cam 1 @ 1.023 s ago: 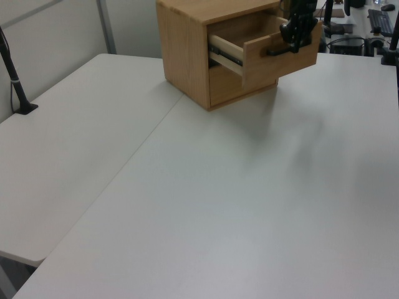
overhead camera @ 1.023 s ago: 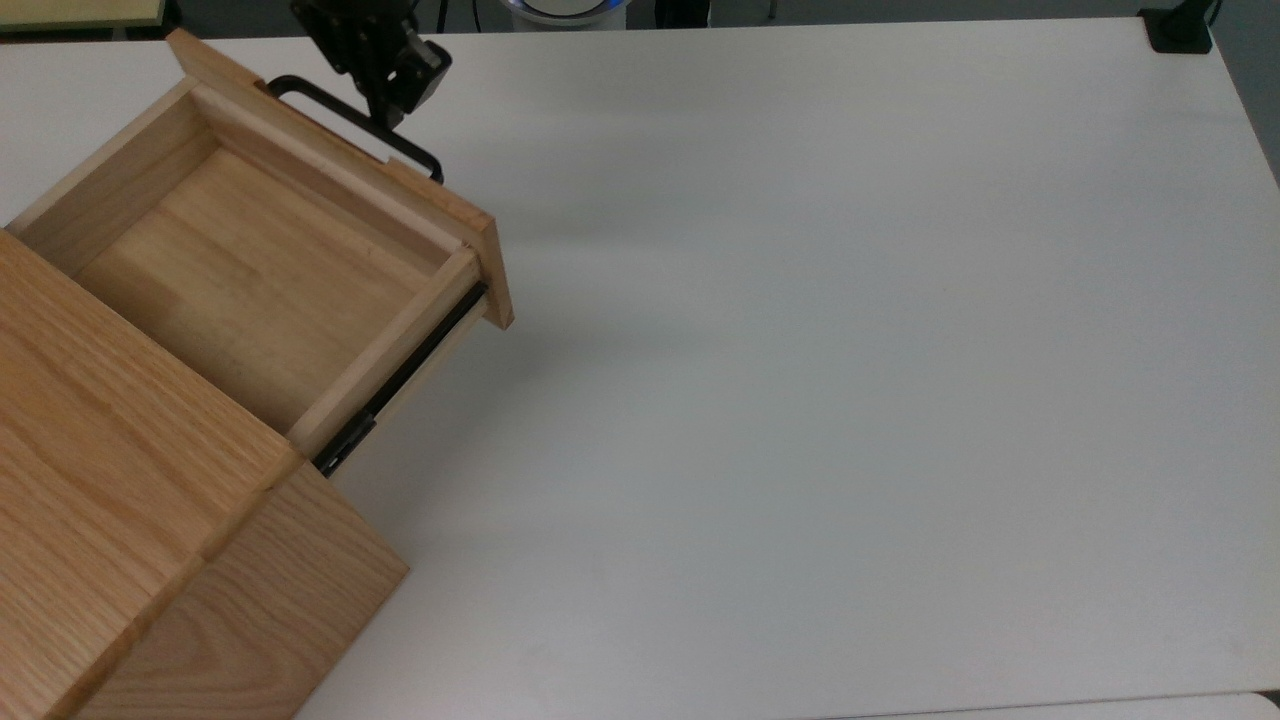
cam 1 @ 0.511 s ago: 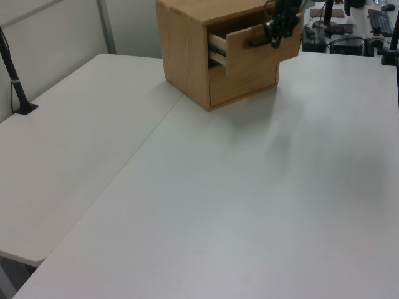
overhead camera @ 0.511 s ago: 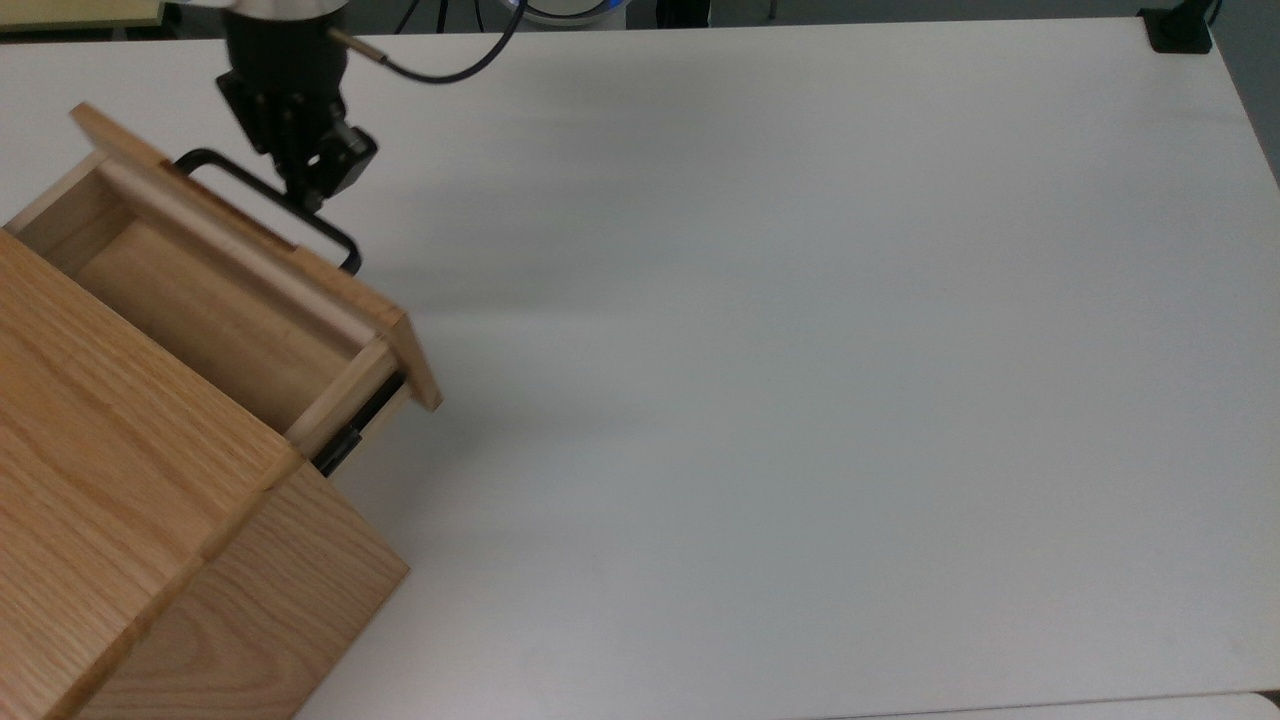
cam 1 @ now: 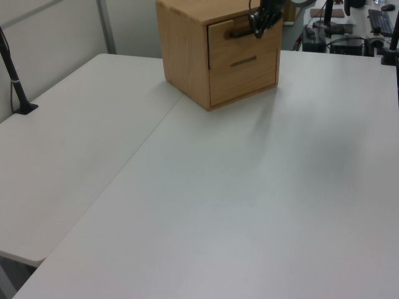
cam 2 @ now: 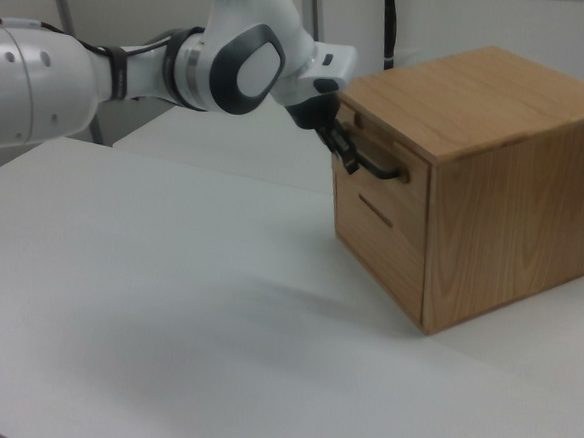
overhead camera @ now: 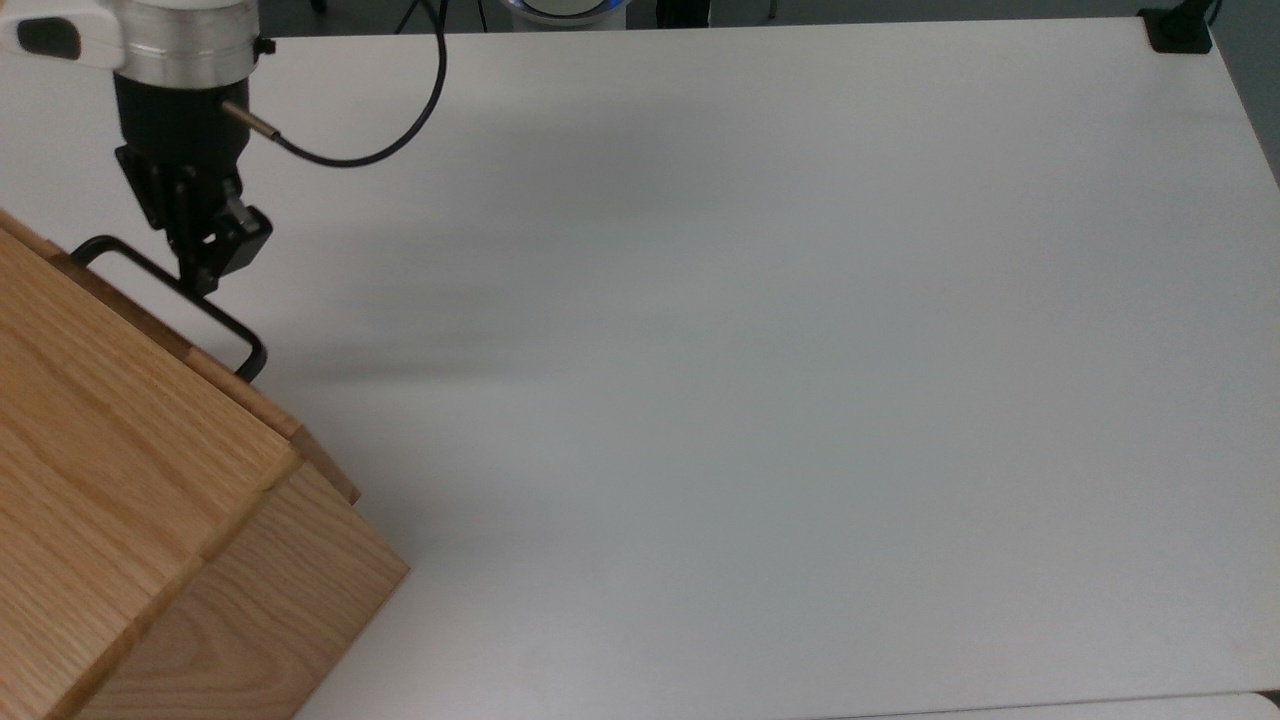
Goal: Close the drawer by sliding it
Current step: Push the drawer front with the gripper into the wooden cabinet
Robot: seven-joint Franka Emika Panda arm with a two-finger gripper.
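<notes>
The drawer (cam 1: pixel 239 42) is the upper one in the oak cabinet (cam 1: pixel 186 53), and its front panel sits nearly flush with the cabinet face. In the top view only the panel's top edge (overhead camera: pixel 325 470) and the black bar handle (overhead camera: pixel 150 275) stick out past the cabinet top (overhead camera: pixel 100 450). My gripper (overhead camera: pixel 205 268) is shut on that handle near the middle of the bar. In the right view the gripper (cam 2: pixel 343 148) holds the handle (cam 2: pixel 378 168) on the upper drawer front (cam 2: pixel 412 195). In the left view the gripper (cam 1: pixel 257 22) reaches down onto the handle (cam 1: pixel 240 32).
A lower drawer (cam 2: pixel 376 243) with a slot pull sits under the upper one. The cabinet stands at the top view's left on a wide white table (overhead camera: pixel 750 350). A black cable (overhead camera: pixel 350 158) loops from my wrist. A black clamp (overhead camera: pixel 1178 28) sits at the table's far right corner.
The drawer slid from well open into the cabinet until its front is nearly flush. My gripper moved with the handle toward the top view's lower left.
</notes>
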